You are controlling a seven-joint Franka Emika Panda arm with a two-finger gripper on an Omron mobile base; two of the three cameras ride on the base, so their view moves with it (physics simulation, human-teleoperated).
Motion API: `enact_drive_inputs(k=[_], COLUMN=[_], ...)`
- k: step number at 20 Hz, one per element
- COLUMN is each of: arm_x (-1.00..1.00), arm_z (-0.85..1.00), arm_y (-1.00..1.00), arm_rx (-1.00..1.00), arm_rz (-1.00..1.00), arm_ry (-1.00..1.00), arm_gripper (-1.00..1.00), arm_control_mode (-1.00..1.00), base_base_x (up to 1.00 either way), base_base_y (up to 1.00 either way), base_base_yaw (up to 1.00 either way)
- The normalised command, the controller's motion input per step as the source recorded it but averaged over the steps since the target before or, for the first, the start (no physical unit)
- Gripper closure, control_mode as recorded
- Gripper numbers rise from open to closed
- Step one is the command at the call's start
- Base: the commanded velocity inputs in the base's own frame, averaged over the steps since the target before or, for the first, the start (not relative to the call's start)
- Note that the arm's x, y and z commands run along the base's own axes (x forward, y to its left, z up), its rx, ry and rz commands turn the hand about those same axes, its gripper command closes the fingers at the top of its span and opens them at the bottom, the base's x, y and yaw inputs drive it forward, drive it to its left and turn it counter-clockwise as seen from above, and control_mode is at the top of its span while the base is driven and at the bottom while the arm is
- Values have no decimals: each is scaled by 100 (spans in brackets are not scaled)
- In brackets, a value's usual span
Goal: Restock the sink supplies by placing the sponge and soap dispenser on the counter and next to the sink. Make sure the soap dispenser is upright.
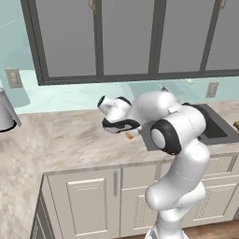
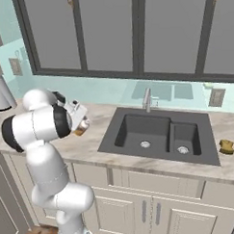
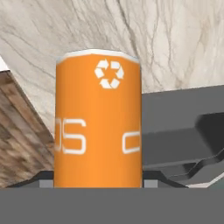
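1. the gripper point(image 1: 130, 134) hangs over the table point(image 1: 60, 140), just left of the sink point(image 2: 158, 134), with the arm bent in front of it.
2. in the hand view an orange bottle point(image 3: 97, 122) with a white recycling mark and white letters stands between the finger tips, reaching away from the camera; the jaws are closed on it at both sides.
3. a small bit of the orange bottle shows under the hand in the left base view point(image 1: 129, 136) and beside the arm in the right base view point(image 2: 82, 128).
4. past the bottle in the hand view lie the marbled table point(image 3: 175, 39), the dark sink edge point(image 3: 183, 127) and a strip of wood floor point(image 3: 19, 131).
5. whether the bottle touches the table i cannot tell.
6. the sponge point(image 2: 226, 146) lies on the table at the sink's right end, just beside the rim.
7. a chrome faucet point(image 2: 147, 99) stands behind the large bowl.
8. a grey pot point(image 1: 6, 112) sits at the far left of the table, well apart from the gripper.
9. grey wall cabinets point(image 2: 134, 31) hang above a pale green backsplash point(image 1: 70, 93).
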Motion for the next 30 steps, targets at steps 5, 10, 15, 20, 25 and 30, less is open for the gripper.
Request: enact_drive_inputs(k=[5,10,15,20,25,30], arm_x=[42,31,9,21,20,12], arm_z=[-5,-9,-2,-3,-3,-6], arm_y=[-11,-15,-4,20,36,42], arm_rx=[-6,-21,-34,-34,-26,-20], arm_rz=[50,42,8,-1,-9,-13], arm_ry=[-13,-2,-5,-1,0,0], arm_gripper=[100,100,100,100,100,100], arm_control_mode=[-100,-100,-100,-100,-100,-100], base_base_x=[0,0,0,0,0,0], base_base_y=[0,0,0,0,0,0], base_base_yaw=[0,0,0,0,0,0])
